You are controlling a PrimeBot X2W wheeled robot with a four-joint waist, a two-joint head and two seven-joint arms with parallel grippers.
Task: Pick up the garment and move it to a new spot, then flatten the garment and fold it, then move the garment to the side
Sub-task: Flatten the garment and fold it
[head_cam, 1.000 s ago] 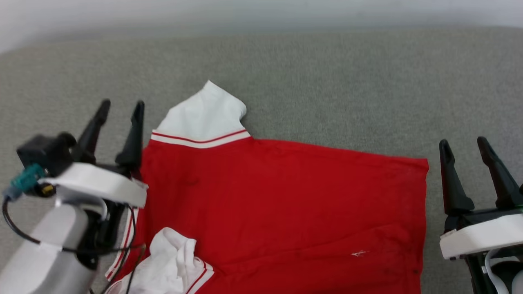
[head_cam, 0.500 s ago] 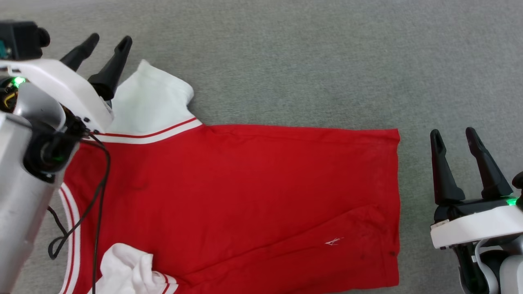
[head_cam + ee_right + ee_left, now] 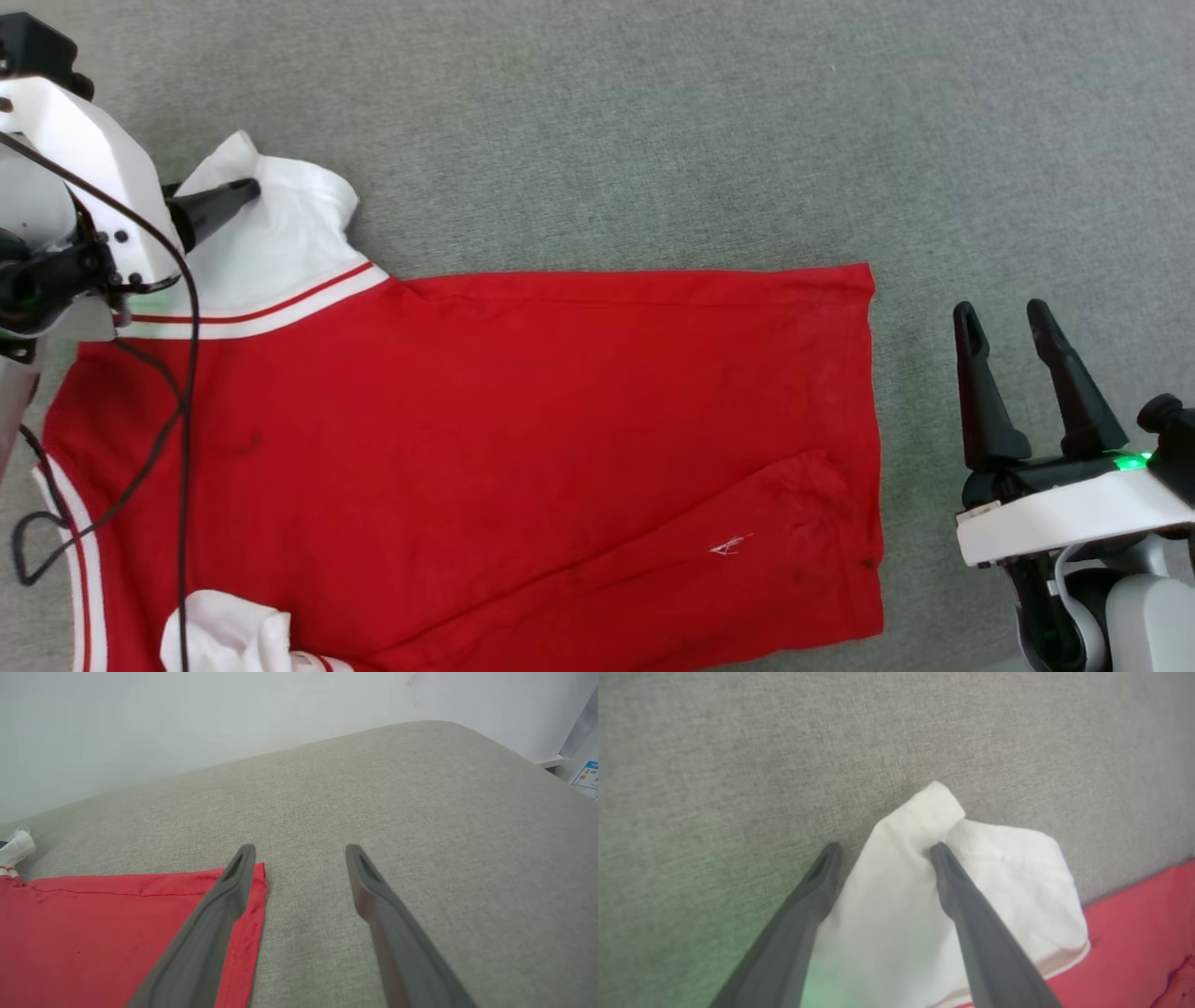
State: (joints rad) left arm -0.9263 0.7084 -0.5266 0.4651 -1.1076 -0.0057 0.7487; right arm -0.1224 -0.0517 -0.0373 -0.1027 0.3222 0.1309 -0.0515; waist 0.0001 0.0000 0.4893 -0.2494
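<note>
Fabric came first for us: the garment (image 3: 523, 448), a red jersey, lay spread and mostly flat on the grey cushion (image 3: 653, 121). One white sleeve (image 3: 280, 243) poked out at its far left corner. Another white bunch (image 3: 229, 639) sat crumpled at its near left corner. The left gripper (image 3: 885, 849) was wide open and held nothing. One of its fingers was over the white sleeve and the other over the bare cushion just beside it. We could not tell if they touched the cloth. The right gripper (image 3: 1004, 313) was wide open and empty too, just beside the garment's right edge.

We thought a few things could go wrong. If the left gripper pinched only the thin tip of the sleeve, the cloth could slip out. A hard pull could drag the whole garment and make new wrinkles. The black cable (image 3: 187, 373) hung across the red cloth and could catch on it. The crumpled bunch could make a lumpy fold.

Past the garment's far and right edges we saw lots of bare cushion. The cushion's far edge, by the wall (image 3: 187, 728), was well apart from the garment, so there was room to move.
</note>
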